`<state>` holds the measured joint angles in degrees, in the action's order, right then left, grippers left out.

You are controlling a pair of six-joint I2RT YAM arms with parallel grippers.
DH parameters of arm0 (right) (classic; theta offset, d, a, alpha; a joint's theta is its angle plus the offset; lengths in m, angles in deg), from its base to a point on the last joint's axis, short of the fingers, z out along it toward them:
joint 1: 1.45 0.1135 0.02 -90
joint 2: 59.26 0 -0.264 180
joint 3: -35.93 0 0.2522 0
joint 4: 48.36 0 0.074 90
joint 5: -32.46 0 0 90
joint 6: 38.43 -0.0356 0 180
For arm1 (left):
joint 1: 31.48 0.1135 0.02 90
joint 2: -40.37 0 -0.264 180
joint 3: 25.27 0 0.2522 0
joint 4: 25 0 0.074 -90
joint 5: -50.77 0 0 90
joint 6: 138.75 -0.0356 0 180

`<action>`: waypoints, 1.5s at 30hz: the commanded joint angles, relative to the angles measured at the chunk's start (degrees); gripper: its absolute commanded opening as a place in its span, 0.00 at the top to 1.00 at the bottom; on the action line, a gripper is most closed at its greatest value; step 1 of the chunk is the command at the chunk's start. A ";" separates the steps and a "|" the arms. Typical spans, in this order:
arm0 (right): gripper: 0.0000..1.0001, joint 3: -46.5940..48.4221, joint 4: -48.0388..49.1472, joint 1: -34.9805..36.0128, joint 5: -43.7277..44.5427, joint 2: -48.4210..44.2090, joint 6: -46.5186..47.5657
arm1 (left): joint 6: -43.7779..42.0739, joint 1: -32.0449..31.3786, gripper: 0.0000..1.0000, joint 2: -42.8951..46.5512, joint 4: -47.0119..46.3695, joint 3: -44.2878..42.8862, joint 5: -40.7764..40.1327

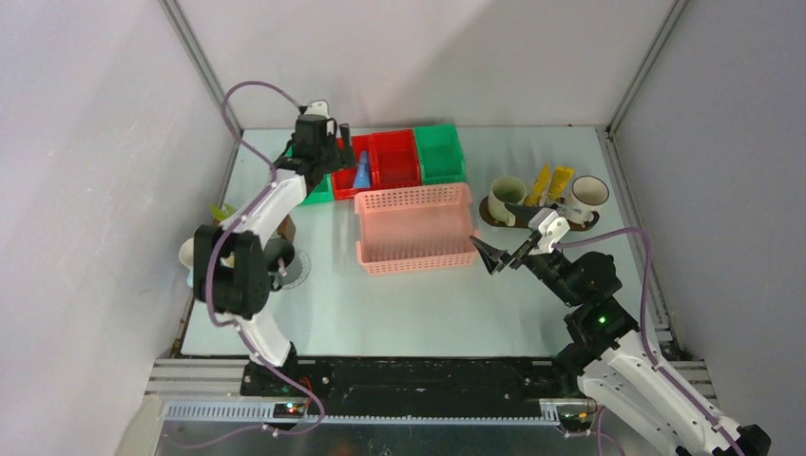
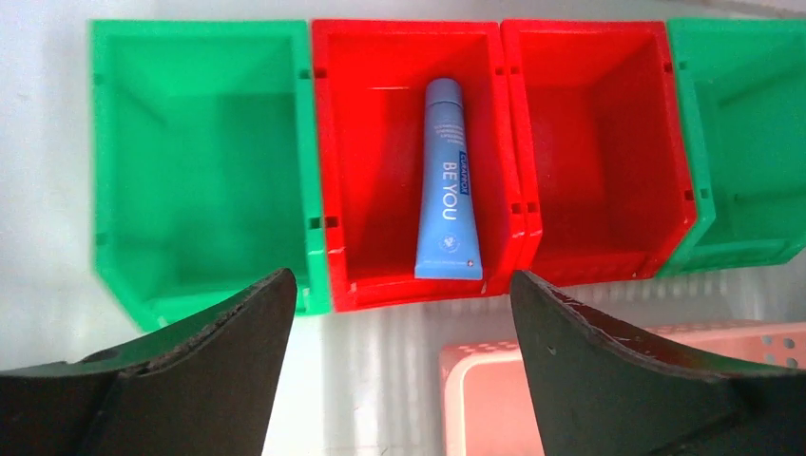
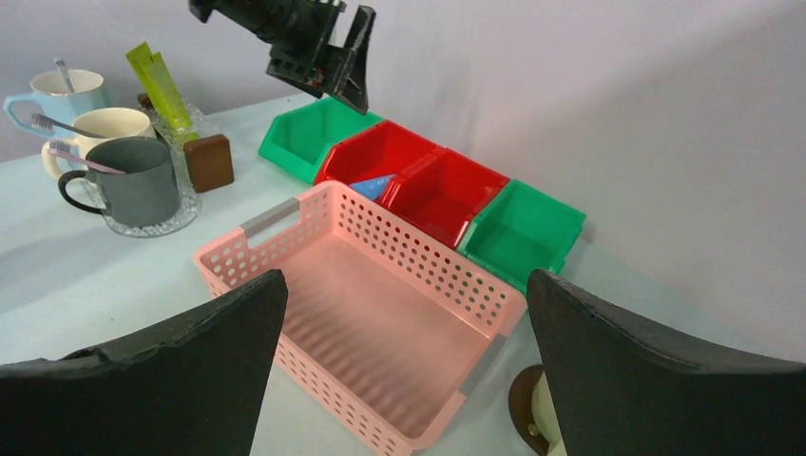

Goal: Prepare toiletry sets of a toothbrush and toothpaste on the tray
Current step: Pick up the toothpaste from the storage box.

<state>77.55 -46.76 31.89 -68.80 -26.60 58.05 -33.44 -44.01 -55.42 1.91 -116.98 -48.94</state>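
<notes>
At the right of the overhead view, the tray (image 1: 521, 222) holds two mugs, one pale (image 1: 507, 195) and one white (image 1: 589, 193), with two yellow tubes (image 1: 549, 181) standing between them. Whether a brush sits in either mug is too small to tell from there. By my reckoning these two sets are laid out or nearly so, and the board looks to have room for a third.

Toward the upper left of the right wrist view, three more mugs wait on a clear disc (image 3: 176, 217): a light blue one (image 3: 52, 93), a cream one (image 3: 103, 130) and a dark grey one (image 3: 141, 182). Each has a thin brush sticking out of its mouth. A yellow-green tube (image 3: 157, 81) stands just behind them, though I cannot tell what it rests in.

The blue tube (image 2: 450, 180) lies alone in the left red bin (image 2: 371, 171), cap toward the top of the frame, in the middle of the left wrist view. The left gripper (image 2: 399, 280) hangs above it, fingers spread wide with nothing between them. Fetching that tube looks like the step in hand.

The right gripper (image 3: 404, 280) is likewise spread and empty, high over the near corner of the pink basket (image 3: 361, 313), beside the tray.

What appears left is to bring a mug, a brush and a tube across to complete the row.
</notes>
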 commanded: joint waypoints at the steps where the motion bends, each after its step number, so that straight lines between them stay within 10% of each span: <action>1: 0.01 0.53 -2.62 -0.21 2.22 -1.03 -0.34 | 1.82 -0.39 0.13 -7.11 0.48 -6.45 5.19; 14: 0.01 2.77 -5.27 -0.12 3.60 0.92 -1.25 | 6.53 -0.18 0.42 -24.23 2.93 -17.90 8.57; 29: 0.01 3.52 -6.34 -0.06 4.28 1.54 -1.52 | 12.84 0.77 0.43 -33.07 7.60 -22.35 10.02; 45: 0.01 3.52 -4.12 0.05 2.58 1.97 -1.59 | 8.83 1.37 0.78 -23.39 8.81 -21.27 8.49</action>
<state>78.38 -53.80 31.91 -65.31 -24.48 56.68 -21.96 -43.23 -86.81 10.43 -137.70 -38.93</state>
